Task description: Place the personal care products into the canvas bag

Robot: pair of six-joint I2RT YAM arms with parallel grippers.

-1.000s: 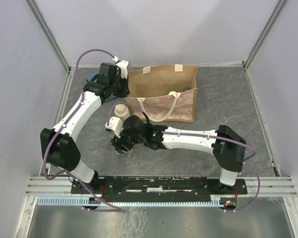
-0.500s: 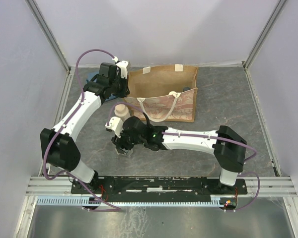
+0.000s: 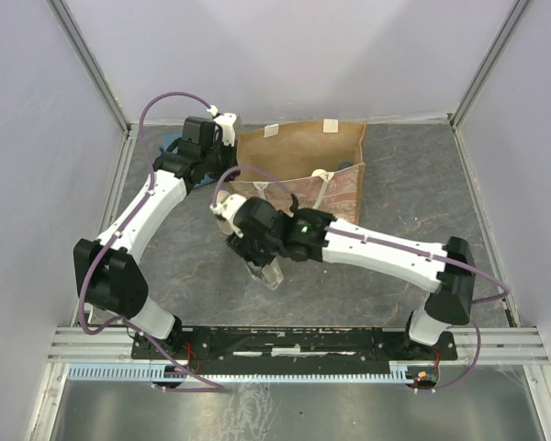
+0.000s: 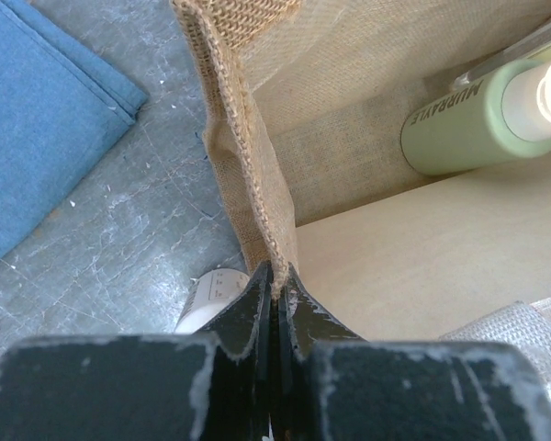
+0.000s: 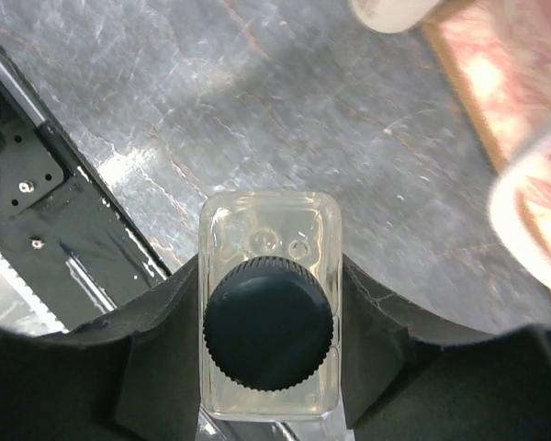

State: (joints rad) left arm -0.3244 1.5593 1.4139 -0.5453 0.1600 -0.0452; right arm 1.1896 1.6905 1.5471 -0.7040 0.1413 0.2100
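Clear bottle (image 5: 269, 308), cap toward right wrist (image 3: 275, 230)

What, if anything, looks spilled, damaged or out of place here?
Nothing stands out. The left gripper is shut on the rim of the canvas bag, the right gripper holds a clear dark-capped bottle with its cap on, and a pale green bottle lies on its side inside the bag. No spill shows.

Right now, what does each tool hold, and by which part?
The right tool holds a clear dark-capped bottle by the sides of its body. The left tool pinches the canvas bag by the rim of an end wall.
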